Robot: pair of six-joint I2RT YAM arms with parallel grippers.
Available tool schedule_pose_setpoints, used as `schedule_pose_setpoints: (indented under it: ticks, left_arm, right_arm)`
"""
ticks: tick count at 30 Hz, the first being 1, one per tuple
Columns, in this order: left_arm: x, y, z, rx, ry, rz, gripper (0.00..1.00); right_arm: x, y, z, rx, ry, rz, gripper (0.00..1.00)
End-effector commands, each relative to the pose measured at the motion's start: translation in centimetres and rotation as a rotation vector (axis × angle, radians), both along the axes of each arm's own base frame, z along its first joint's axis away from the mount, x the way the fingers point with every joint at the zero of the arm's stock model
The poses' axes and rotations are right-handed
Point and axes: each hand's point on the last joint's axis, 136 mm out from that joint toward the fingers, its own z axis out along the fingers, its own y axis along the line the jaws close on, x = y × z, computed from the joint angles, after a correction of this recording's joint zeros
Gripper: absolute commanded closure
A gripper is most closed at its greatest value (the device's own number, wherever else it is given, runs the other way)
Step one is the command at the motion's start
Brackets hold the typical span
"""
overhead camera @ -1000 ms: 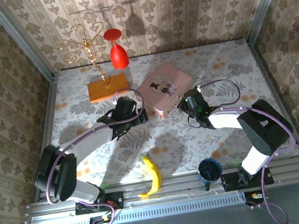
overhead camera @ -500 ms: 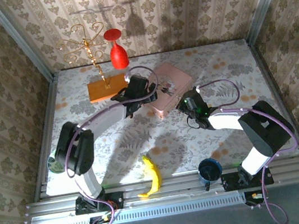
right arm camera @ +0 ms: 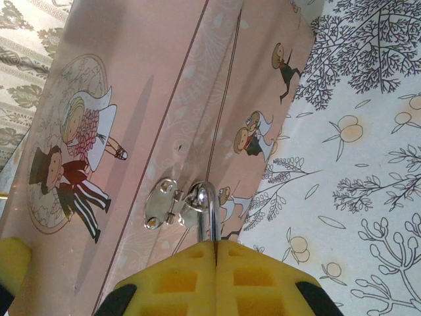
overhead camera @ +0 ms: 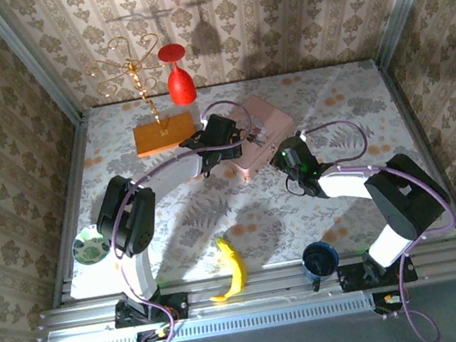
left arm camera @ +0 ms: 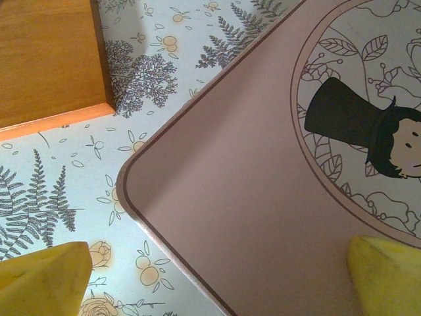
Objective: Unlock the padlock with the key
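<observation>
Right fingers are pressed together, pinching the padlock. The lock body is hidden between my pads. Its silvery shackle sticks out of the seam and loops through the metal hasp on the front wall of the pink box. So the padlock hangs on the box front, on the side facing my right arm. Can't tell whether the shackle is latched.

Left fingers are spread wide, holding nothing. They sit above the box's left corner. One yellow tip is over the table just off the corner, the other over the lid beside the top-hat cartoon. Can't tell if either touches.

The wooden block lies near that corner, apart from the box.

Overhead view:
- My left arm is stretched out to the box from the left, and my right arm is bent in from the near right. Both ends meet at the box, mid-table.
- The gold wire stand rises from the wooden block, with the red glass just beside it by the far wall.
- The banana and blue mug are at the near edge, well apart from the box.
- A small dish sits at the left edge, beside my left arm.
</observation>
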Motion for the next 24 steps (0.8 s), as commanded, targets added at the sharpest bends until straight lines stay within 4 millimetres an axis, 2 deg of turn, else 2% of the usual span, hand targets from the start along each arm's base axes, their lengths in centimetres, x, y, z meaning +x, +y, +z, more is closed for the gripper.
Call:
schedule_pose_setpoints:
  ticks: [1, 10, 19, 24]
  left_arm:
    - [-1.7, 2.6, -3.3, 0.145, 0.088, 0.002, 0.0]
    - [-2.1, 3.1, -4.2, 0.158, 0.11, 0.006, 0.0]
    - [-2.2, 3.3, -4.4, 0.163, 0.117, 0.005, 0.0]
    - [-2.2, 3.4, -4.4, 0.16, 0.117, 0.01, 0.0]
  right_arm:
    - [1.8, -1.2, 1.6, -0.039, -0.065, -0.067, 1.0]
    - [3.3, -1.6, 2.8, -0.046, -0.096, -0.078, 1.0]
    - [3.3, -3.0, 1.8, -0.061, -0.073, -0.106, 1.0]
    - [3.8, -2.9, 1.7, -0.047, -0.09, -0.108, 1.0]
